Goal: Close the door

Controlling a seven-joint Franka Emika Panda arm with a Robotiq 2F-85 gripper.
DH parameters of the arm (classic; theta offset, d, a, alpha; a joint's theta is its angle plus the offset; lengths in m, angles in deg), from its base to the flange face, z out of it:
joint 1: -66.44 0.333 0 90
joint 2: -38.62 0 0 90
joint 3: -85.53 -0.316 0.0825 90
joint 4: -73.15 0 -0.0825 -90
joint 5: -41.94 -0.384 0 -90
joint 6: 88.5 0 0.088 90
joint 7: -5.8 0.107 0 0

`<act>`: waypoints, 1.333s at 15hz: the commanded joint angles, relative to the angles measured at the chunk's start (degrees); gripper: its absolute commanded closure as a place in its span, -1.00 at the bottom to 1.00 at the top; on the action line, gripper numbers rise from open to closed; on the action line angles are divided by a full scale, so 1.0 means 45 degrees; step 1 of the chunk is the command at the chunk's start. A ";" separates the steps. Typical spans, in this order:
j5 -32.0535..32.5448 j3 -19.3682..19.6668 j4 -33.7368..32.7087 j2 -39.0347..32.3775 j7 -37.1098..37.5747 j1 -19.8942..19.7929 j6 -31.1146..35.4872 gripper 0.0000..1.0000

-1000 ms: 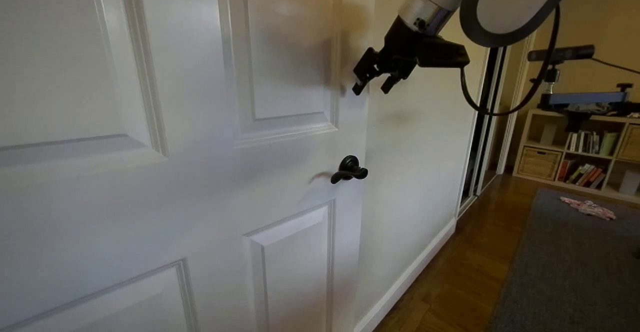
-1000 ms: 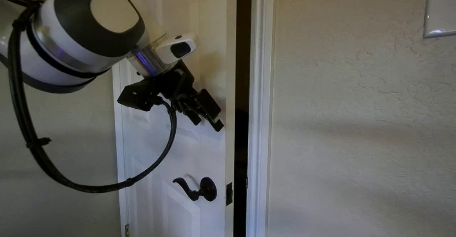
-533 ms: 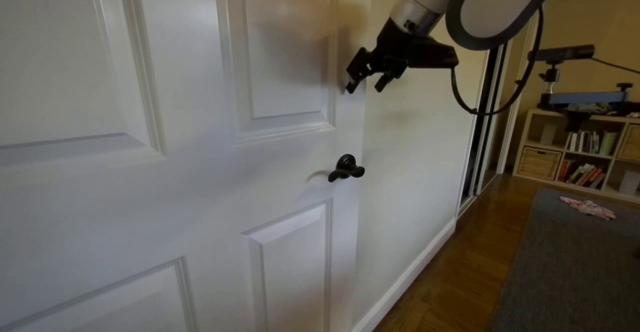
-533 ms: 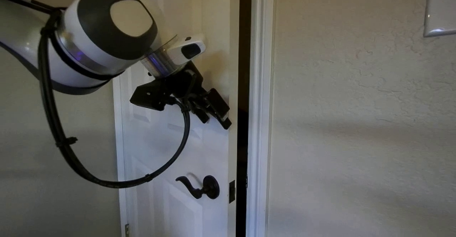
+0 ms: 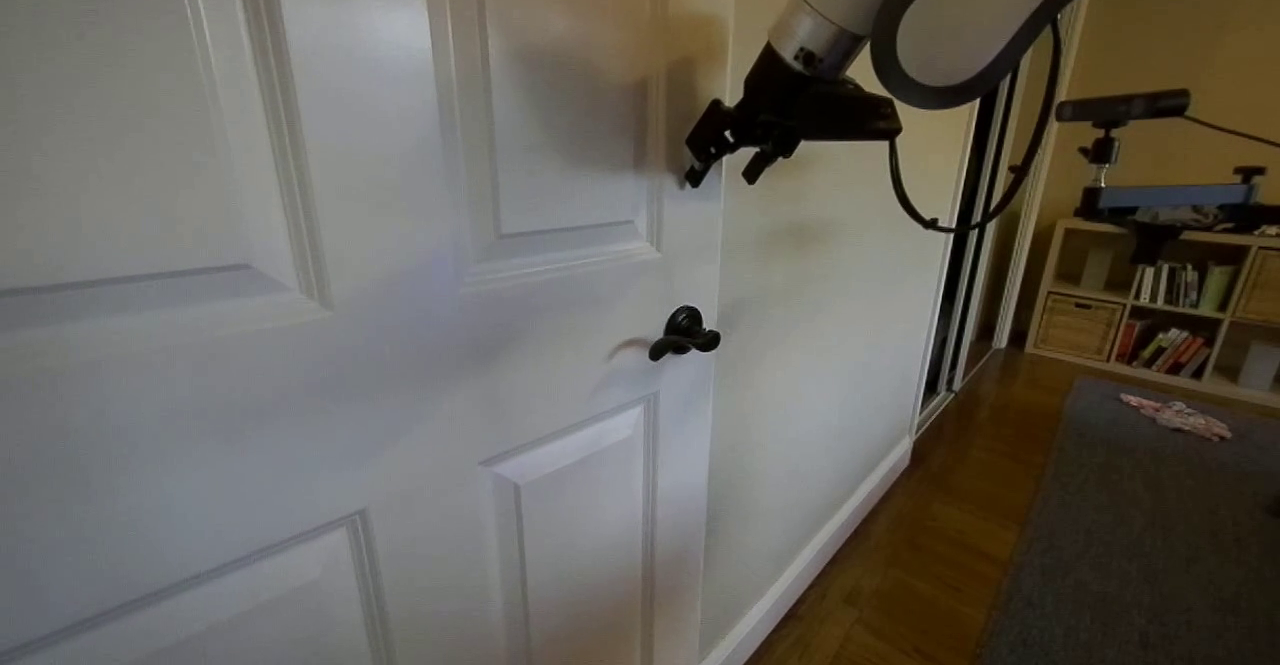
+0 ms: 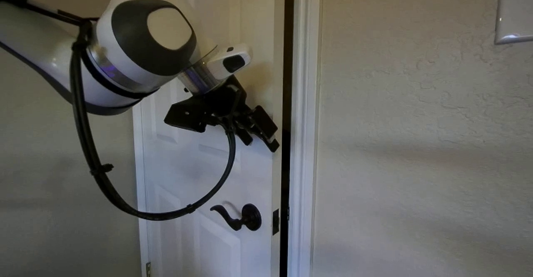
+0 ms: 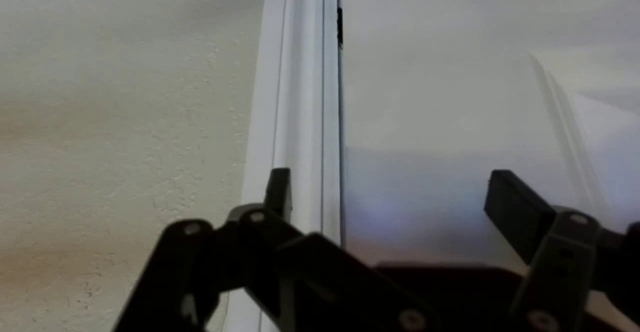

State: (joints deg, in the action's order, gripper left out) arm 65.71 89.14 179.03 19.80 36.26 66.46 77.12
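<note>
The white panelled door (image 5: 560, 365) stands slightly ajar. In an exterior view the door (image 6: 254, 177) shows a narrow dark gap (image 6: 286, 102) between its edge and the white frame (image 6: 306, 114). The black lever handle (image 5: 686, 333) also shows there (image 6: 245, 218). My gripper (image 5: 722, 173) is open and empty, above the handle near the door's free edge. One fingertip is at or very near the door's face; contact cannot be told for sure. In the wrist view the open gripper (image 7: 392, 184) has one finger over the frame (image 7: 300, 97) and one over the door (image 7: 440, 102).
A plain wall (image 6: 408, 143) with a switch plate (image 6: 516, 10) lies beyond the frame. A cable (image 6: 166, 216) loops below my wrist. A bookshelf (image 5: 1075, 290), a mounted camera (image 5: 1125, 107), a dark rug (image 5: 1140, 525) and a pink cloth (image 5: 1175, 415) are further back.
The door has swung toward the frame and the dark gap has narrowed. My gripper has moved along with it toward the frame, staying open.
</note>
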 commanded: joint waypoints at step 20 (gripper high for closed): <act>-0.0151 -0.0037 -0.2399 -0.1857 0.0079 0.0047 -0.0242 -1.00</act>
State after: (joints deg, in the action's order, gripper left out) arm 65.51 89.07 170.81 12.84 36.25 66.46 76.92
